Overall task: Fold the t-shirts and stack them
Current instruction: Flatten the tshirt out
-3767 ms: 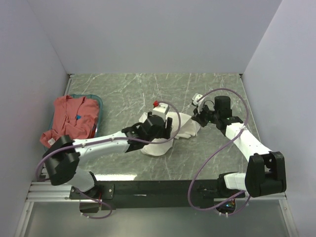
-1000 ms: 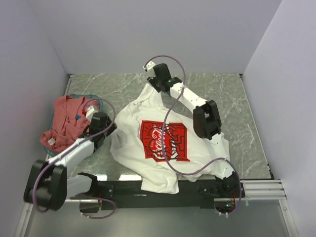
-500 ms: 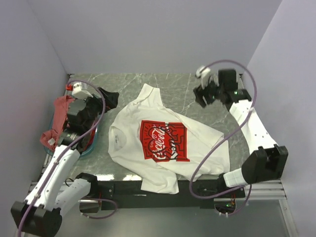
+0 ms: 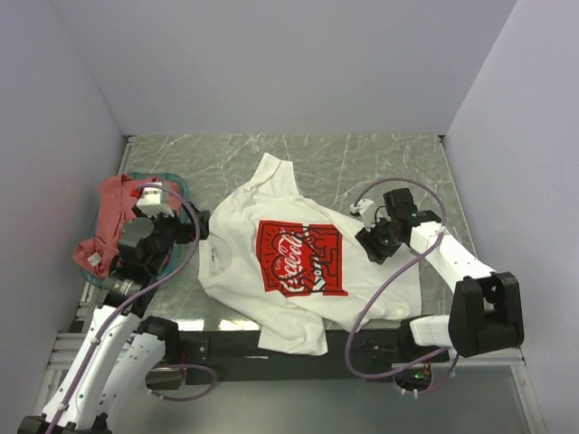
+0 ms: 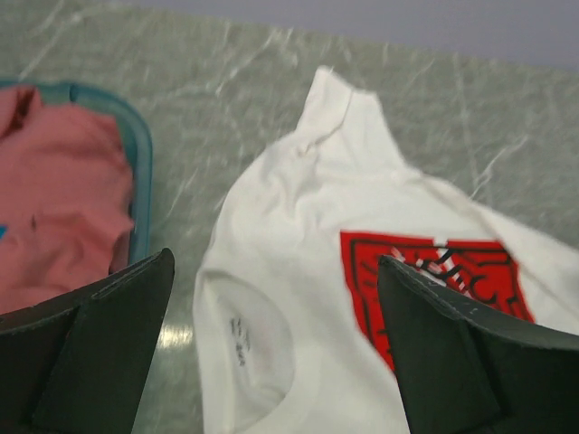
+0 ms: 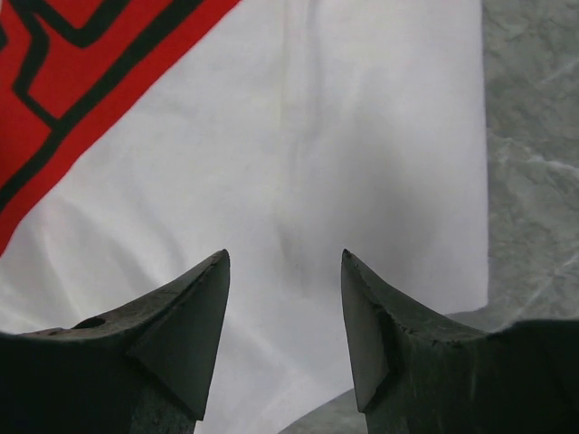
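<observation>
The white t-shirt with the red Coca-Cola print point(image 4: 298, 262) lies spread face up in the middle of the table, collar to the left. The salmon-red t-shirt point(image 4: 113, 226) is bunched in the teal basket point(image 4: 178, 187) on the left. My left gripper point(image 4: 197, 226) hovers wide open beside the collar, which shows between its fingers in the left wrist view with the white t-shirt point(image 5: 362, 208) beyond the gripper point(image 5: 276, 260). My right gripper point(image 4: 369, 246) is open just above the shirt's right side; plain white cloth point(image 6: 317, 136) lies under the gripper point(image 6: 284, 255), nothing pinched.
The salmon-red shirt point(image 5: 54, 208) and the basket's rim point(image 5: 143, 181) sit left of my left fingers. Marble tabletop point(image 6: 534, 136) shows past the cloth's edge. A sleeve of the shirt hangs over the near table edge point(image 4: 289, 339). Walls close in on three sides.
The crumpled white shirt is now spread flat. Since half a second ago my left arm moved toward the collar, and my right arm dropped from the far right onto the shirt's right side.
</observation>
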Robot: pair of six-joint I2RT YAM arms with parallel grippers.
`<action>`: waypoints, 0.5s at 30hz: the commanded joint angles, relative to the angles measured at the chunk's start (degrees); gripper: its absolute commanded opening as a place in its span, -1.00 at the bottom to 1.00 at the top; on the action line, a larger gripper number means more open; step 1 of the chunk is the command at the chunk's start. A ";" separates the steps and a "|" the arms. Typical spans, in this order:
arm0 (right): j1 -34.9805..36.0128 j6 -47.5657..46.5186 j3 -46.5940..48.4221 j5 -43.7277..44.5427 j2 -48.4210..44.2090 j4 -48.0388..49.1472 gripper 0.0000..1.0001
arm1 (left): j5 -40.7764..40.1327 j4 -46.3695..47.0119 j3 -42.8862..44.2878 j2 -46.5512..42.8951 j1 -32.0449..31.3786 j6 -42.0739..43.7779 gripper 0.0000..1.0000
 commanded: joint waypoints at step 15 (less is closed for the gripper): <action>1.12 1.53 -2.36 7.00 5.81 5.32 0.05 | -0.80 -0.81 0.47 -1.13 -0.28 1.89 0.98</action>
